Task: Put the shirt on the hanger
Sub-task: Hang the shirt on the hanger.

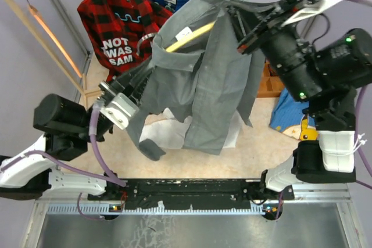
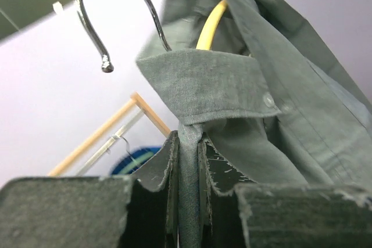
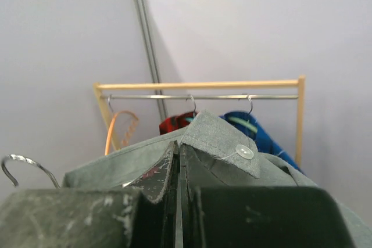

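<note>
Shirt [image 1: 215,79] pinched in left tool [image 2: 187,146], right tool [image 3: 179,156]

Legible text: one item. The red-black plaid shirt [image 1: 110,18], hanging at the far left, carries white block lettering [image 1: 119,50] on its front. Three lines can be read, top to bottom:

1. "NOT"
2. "WAS"
3. "SAM"

Whether more letters continue behind the grey shirt [image 1: 215,79] to its right cannot be determined. A small white tag [image 1: 185,31] at the collar of the grey shirt is too small to read. Both wrist views show no readable text.
</note>
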Robot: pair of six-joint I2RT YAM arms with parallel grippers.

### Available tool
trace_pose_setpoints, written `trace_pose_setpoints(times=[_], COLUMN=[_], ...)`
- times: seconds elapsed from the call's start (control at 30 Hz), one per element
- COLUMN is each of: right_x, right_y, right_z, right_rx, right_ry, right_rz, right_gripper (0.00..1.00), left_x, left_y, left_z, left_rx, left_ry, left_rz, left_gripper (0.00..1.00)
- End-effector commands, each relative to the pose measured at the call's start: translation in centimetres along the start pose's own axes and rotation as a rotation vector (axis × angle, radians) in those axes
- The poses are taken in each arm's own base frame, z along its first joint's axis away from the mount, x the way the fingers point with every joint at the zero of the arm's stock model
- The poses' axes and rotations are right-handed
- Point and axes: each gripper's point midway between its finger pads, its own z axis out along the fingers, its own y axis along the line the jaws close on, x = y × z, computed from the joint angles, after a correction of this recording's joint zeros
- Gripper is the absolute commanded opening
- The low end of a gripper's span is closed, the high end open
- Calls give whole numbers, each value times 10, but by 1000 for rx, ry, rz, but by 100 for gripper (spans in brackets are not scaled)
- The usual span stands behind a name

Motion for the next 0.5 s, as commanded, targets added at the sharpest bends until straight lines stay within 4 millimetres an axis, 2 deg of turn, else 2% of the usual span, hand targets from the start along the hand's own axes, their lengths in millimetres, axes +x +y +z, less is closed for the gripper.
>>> trace_pose_setpoints(times=[0.0,0.07,0.17,0.33,0.47], right_x=[-36,-25,23,114,165], right_y=[-9,-6,2,8,14], right_z=[-7,-12,-18,-48,-77], right_rx=[-18,-47,-82,-117,-154], right_ry=[-123,-87,46,236,330], right_rz=[-82,-84,-94,-29,79], right_gripper=[0,0,0,0,0], left_x=[-51,-46,-18,34,64], left_y=[39,32,4,-43,-69], left_z=[13,16,10,-21,-46], left_rx=[-52,-20,33,111,155], left_ry=[-125,-104,-49,17,64], left_rz=[95,106,109,16,-55], left_gripper=[0,0,0,0,0])
